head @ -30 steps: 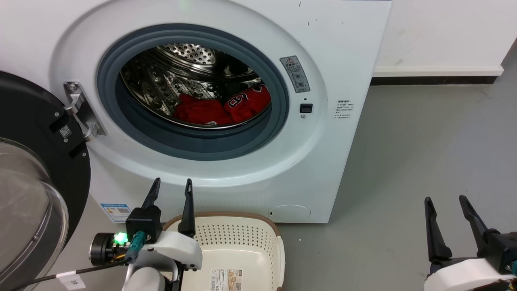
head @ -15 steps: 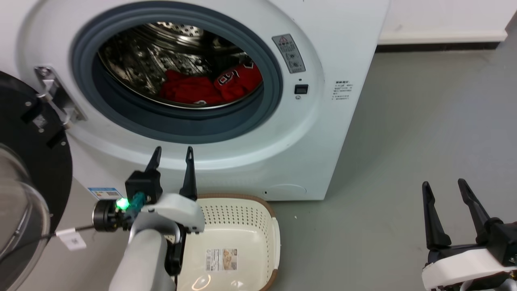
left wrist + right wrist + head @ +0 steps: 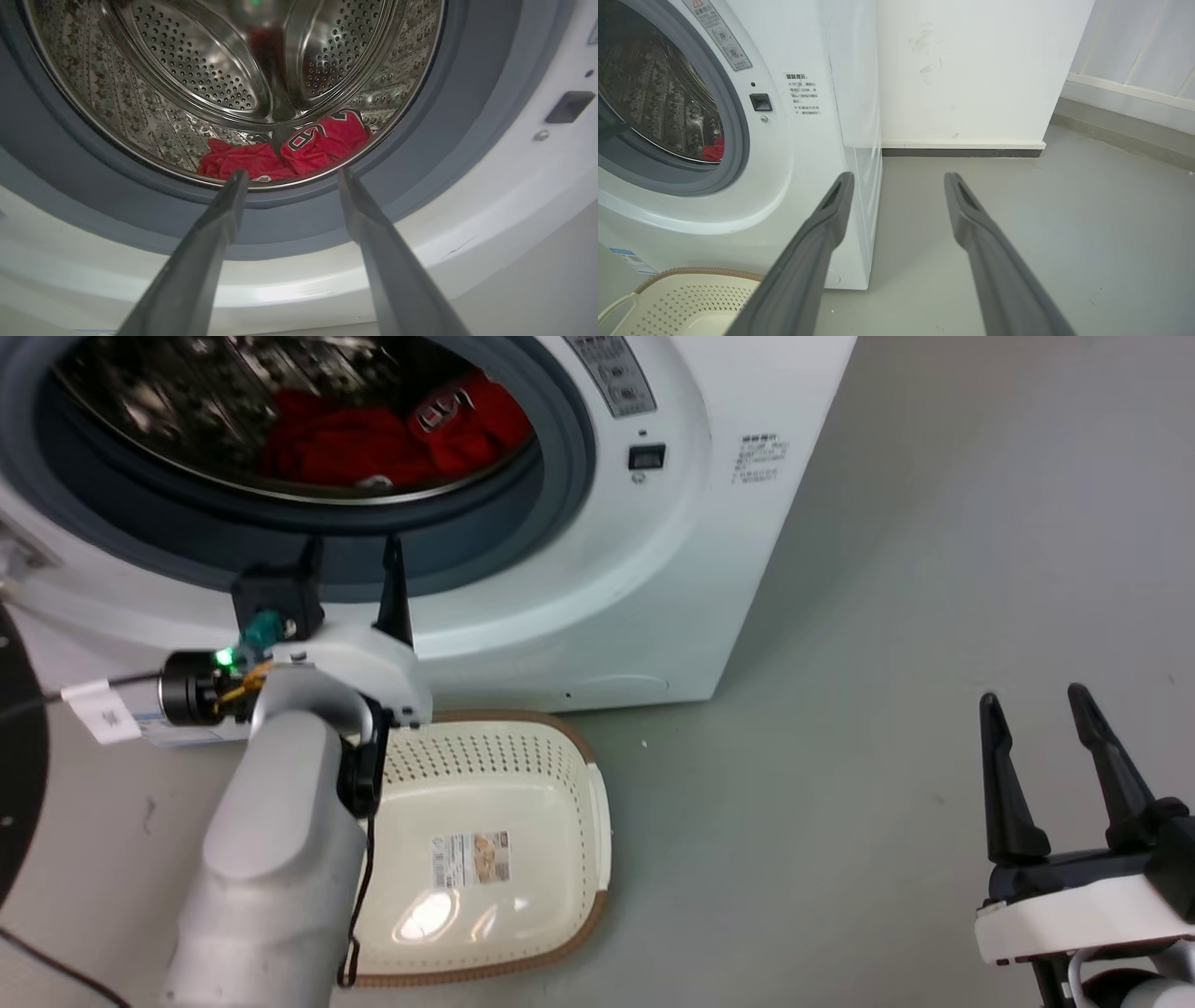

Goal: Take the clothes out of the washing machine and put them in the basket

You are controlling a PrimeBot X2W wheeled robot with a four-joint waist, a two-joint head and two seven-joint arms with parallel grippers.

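Two red clothes lie at the bottom of the washing machine's (image 3: 653, 569) steel drum: a jersey (image 3: 467, 415) with lettering on the right and a plainer garment (image 3: 327, 443) on the left. My left gripper (image 3: 349, 541) is open, its tips level with the grey porthole rim's lower edge, outside the drum. In the left wrist view the left gripper (image 3: 292, 171) points at the jersey (image 3: 327, 140) and the plainer garment (image 3: 238, 161). The basket (image 3: 579, 775) stands on the floor below the porthole, holding no garment. My right gripper (image 3: 1033, 695) hangs open over bare floor at the right.
The black-framed door (image 3: 14, 784) stands open at the far left. Grey floor (image 3: 840, 803) stretches to the machine's right. In the right wrist view a white wall with a dark baseboard (image 3: 962, 151) runs behind the machine. A tagged cable (image 3: 103, 709) trails from my left wrist.
The head camera has tilted down and closer, shifting the whole picture. My left gripper has moved forward to the porthole's lower rim. The right gripper stays open in place.
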